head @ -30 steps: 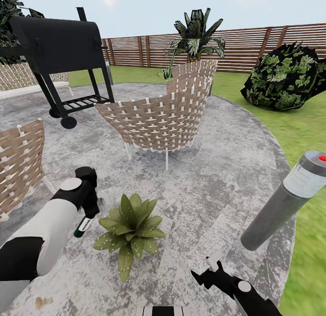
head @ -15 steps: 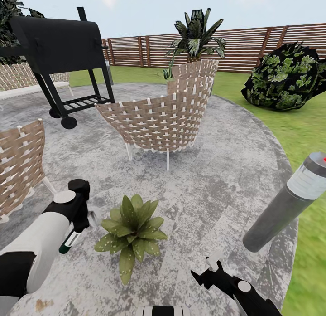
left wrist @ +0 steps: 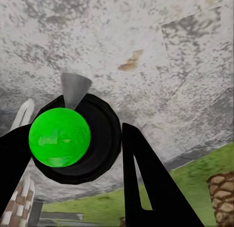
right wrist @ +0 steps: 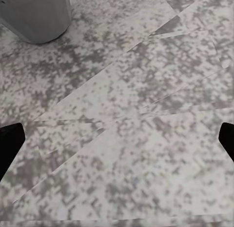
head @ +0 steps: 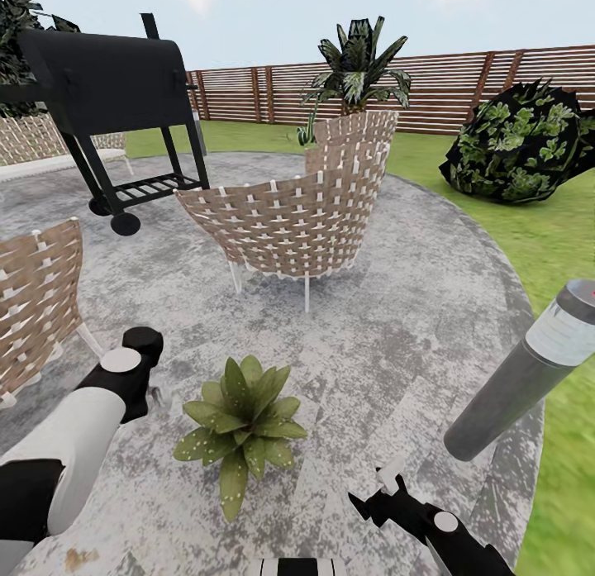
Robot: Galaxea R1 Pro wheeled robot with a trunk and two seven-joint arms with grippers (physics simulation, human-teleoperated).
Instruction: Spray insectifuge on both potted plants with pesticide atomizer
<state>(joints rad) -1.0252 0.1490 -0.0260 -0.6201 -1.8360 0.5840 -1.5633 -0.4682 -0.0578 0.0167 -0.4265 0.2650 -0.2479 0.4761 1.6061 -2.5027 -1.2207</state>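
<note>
Since a second ago the left arm has stayed in about the same place at the lower left of the head frame, and the bottle that hung below its wrist is now hidden behind the arm there.

Largest to smallest:
- Garden: lawn point(head: 545, 254) at right, slat fence point(head: 463, 80) along the upper edge, round mottled stone patio point(head: 388, 311) filling the frame centre.
- Black grill point(head: 107, 88) on wheels, upper left.
- Dark bush point(head: 516, 142) on the grass, upper right.
- Woven chair point(head: 285, 221) at centre, a second woven chair point(head: 37, 291) at the left edge, tall palm point(head: 359, 59) behind the centre chair.
- Grey bollard lamp point(head: 529, 369) leaning at the right edge.
- Potted plant point(head: 241, 423), low rosette with pale-speckled leaves, lower centre on the patio, just right of the left arm.
- Left end effector point(left wrist: 73, 154): dark fingers point(left wrist: 141, 183) closed on the pesticide atomizer point(left wrist: 75, 139), seen end-on in the left wrist view as a dark round body with a bright green cap and a grey cone at its edge.
- Right end effector point(head: 387, 495), bottom of the head frame; in the right wrist view its dark fingertips point(right wrist: 9, 141) sit at opposite edges, spread wide over bare stone.
</note>
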